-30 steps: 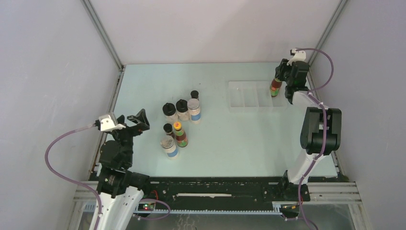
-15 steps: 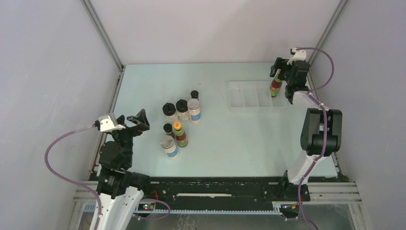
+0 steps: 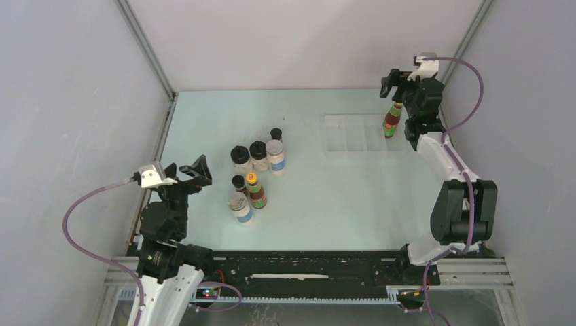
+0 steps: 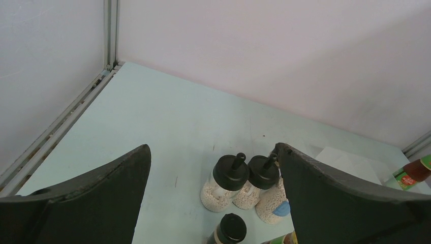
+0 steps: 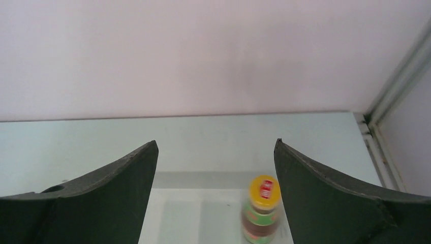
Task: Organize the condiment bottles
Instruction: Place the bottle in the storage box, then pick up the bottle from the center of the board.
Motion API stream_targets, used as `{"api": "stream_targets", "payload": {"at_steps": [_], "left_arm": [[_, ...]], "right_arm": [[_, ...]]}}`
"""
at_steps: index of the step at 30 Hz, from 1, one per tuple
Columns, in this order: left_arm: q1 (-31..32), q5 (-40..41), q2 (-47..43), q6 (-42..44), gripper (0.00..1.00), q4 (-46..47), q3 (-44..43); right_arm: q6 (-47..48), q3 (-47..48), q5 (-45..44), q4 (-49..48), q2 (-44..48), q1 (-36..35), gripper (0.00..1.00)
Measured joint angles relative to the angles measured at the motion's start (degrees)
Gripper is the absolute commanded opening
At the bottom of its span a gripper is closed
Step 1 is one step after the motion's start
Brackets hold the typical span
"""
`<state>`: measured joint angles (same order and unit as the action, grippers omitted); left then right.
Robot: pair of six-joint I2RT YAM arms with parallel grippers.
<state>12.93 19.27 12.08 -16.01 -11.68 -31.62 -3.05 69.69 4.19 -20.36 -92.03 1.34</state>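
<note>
Bright, even, diffuse light fills every view. The pale green matte tabletop (image 3: 339, 197) carries only faint, soft-edged shadows, and the white walls shade to grey at the sides of the overhead picture. Below the right gripper (image 5: 215, 144), between its fingers, the slim red sauce bottle with a yellow cap (image 5: 263, 208) is smeared and soft. Ahead of the left gripper (image 4: 213, 147), the black-lidded pale jars (image 4: 231, 178) are sharp, while its dark fingers (image 4: 91, 198) read as nearly featureless.

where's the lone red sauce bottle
In the top view, the red sauce bottle stands in the clear tray's rightmost compartment, far right, below the right hand.
</note>
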Motion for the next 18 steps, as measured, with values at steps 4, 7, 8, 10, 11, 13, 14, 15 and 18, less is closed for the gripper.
{"api": "stream_targets", "payload": {"at_steps": [4,7,8,10,11,13,14,15,18], "left_arm": [[0.00,-0.04,-0.50,-0.02,1.00,-0.02,0.00],[0.00,-0.07,-1.31,-0.02,1.00,-0.02,0.00],[0.00,-0.07,-1.70,-0.04,1.00,-0.02,0.00],[0.00,-0.04,-2.43,-0.04,1.00,-0.02,0.00],[0.00,-0.04,-2.82,-0.04,1.00,-0.02,0.00],[0.00,-0.04,-3.50,-0.04,1.00,-0.02,0.00],[0.00,-0.04,-3.76,-0.04,1.00,-0.02,0.00],[0.00,-0.07,-3.93,-0.04,1.00,-0.02,0.00],[0.00,-0.22,-4.26,-0.04,1.00,-0.04,0.00]], "right_arm": [[0.79,0.00,-0.13,2.34,5.31,-6.14,0.93],[1.51,0.00,0.79,5.14,8.63,-13.09,0.93],[1.60,-0.22,1.29,6.03,9.75,-15.30,0.93],[1.77,-2.16,2.56,6.60,12.46,-20.17,0.92],[1.84,-3.54,2.99,6.84,13.86,-22.56,0.93],[1.90,-6.93,4.33,7.52,16.87,-27.30,0.93],[1.90,-8.68,5.20,7.78,18.32,-29.57,0.93],[1.95,-10.84,6.27,7.82,19.89,-32.06,0.92],[2.05,-15.78,9.22,8.94,23.82,-37.75,0.93]]}}
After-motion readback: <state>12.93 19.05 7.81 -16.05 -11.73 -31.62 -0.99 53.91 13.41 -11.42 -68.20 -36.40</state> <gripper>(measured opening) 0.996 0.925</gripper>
